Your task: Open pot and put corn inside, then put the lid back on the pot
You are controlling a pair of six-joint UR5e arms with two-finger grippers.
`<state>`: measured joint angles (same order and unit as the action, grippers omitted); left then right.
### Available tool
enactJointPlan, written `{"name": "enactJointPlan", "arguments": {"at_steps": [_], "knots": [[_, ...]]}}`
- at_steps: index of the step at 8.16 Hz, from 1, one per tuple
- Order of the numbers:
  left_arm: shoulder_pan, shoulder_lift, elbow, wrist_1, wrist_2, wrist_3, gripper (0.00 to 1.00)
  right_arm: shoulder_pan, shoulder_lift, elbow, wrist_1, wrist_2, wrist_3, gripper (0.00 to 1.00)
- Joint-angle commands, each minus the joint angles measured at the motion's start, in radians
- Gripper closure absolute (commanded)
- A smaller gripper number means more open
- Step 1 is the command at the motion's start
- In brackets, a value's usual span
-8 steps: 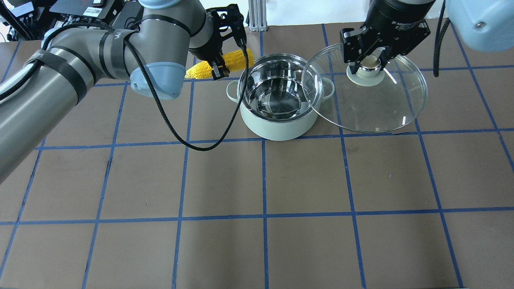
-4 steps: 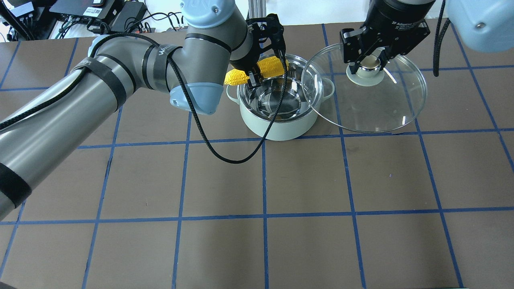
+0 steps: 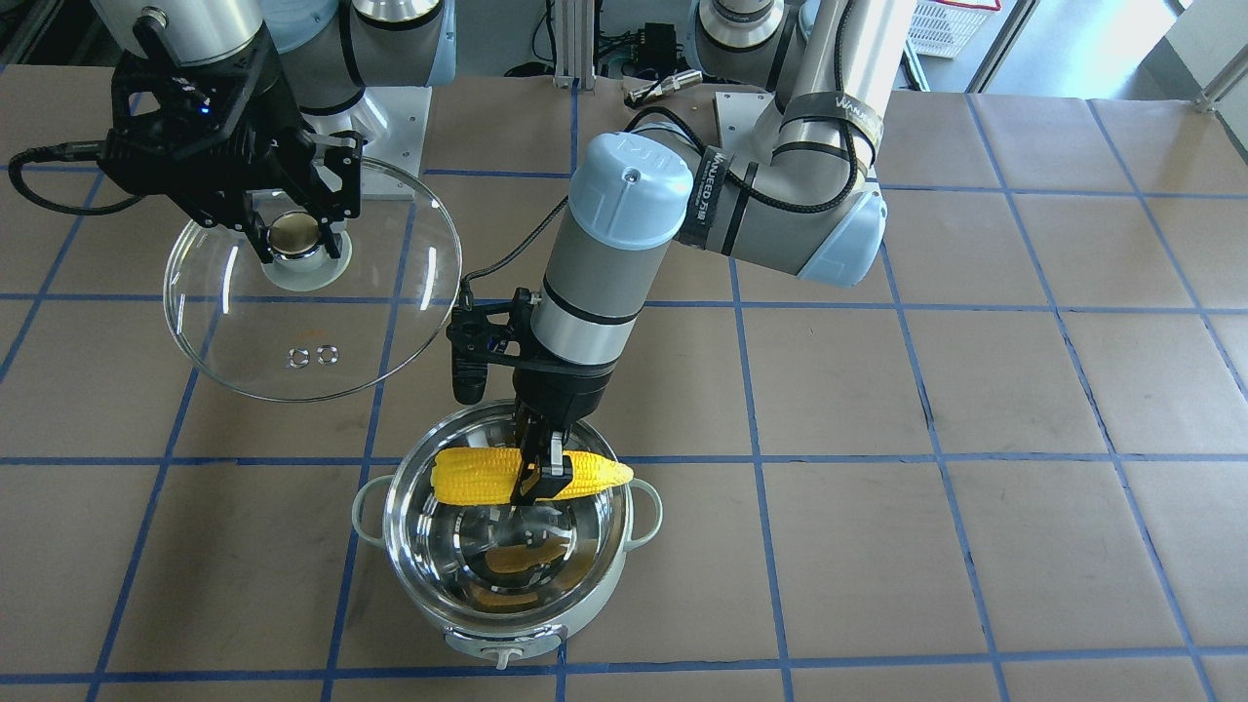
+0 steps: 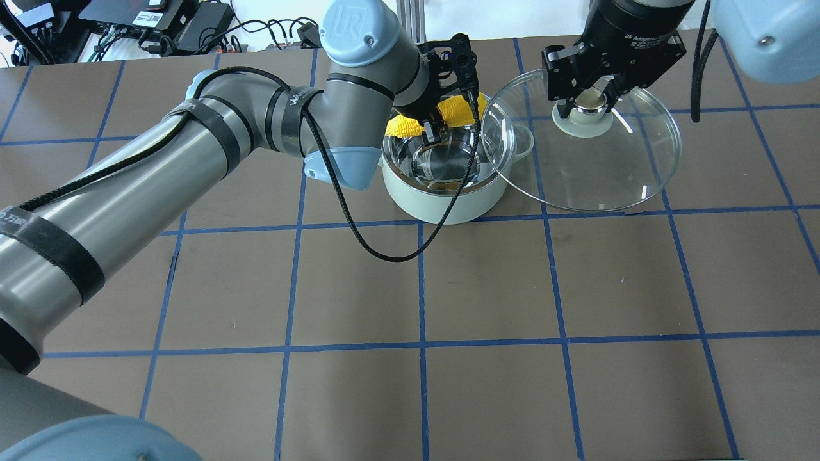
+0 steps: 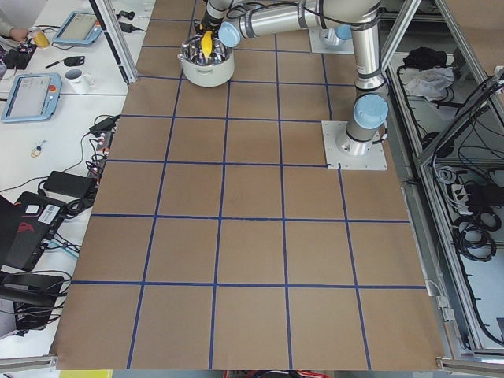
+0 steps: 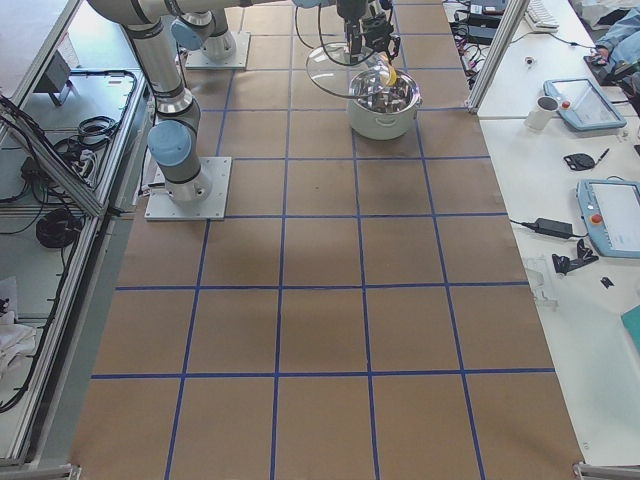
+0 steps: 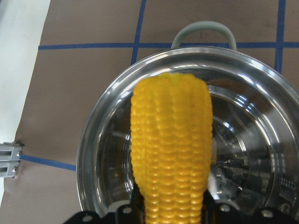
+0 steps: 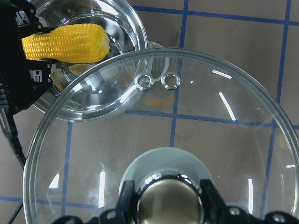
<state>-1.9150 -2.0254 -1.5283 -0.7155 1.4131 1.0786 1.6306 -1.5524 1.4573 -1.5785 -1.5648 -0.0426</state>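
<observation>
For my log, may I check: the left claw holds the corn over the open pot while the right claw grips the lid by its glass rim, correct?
Not quite: the right claw grips the lid by its ball knob, not the glass rim, as the right wrist-mounted view shows. The rest stands: the left claw holds the corn over the open pot.

The yellow corn cob (image 3: pixel 487 475) hangs crosswise above the open mouth of the round mint-green pot (image 4: pixel 442 206), and the round clear glass lid (image 4: pixel 596 173) is raised beside it on the robot's right, its edge overlapping the pot's rim.
</observation>
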Motion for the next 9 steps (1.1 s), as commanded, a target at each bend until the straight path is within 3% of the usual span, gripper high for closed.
{"name": "enactJointPlan", "arguments": {"at_steps": [1, 4, 5, 6, 7, 9], "knots": [[-0.004, -0.050, 0.010, 0.013, -0.052, 0.001, 1.00, 0.000, 0.000, 0.000, 0.000, 0.000, -0.003, 0.67], [-0.002, -0.082, 0.011, 0.013, -0.049, -0.003, 0.97, -0.002, 0.000, 0.000, -0.001, 0.000, -0.005, 0.67], [-0.002, -0.093, 0.011, 0.011, -0.051, -0.026, 0.68, -0.002, 0.000, 0.000, -0.001, -0.001, -0.008, 0.67], [-0.002, -0.093, 0.013, 0.011, -0.051, -0.081, 0.21, -0.002, 0.000, 0.000, -0.001, -0.001, -0.006, 0.67], [-0.002, -0.093, 0.025, 0.011, -0.051, -0.107, 0.00, -0.002, 0.000, 0.000, -0.001, -0.001, -0.008, 0.67], [-0.002, -0.084, 0.033, 0.011, -0.046, -0.123, 0.00, -0.002, 0.000, 0.000, 0.002, -0.003, -0.014, 0.68]]}}
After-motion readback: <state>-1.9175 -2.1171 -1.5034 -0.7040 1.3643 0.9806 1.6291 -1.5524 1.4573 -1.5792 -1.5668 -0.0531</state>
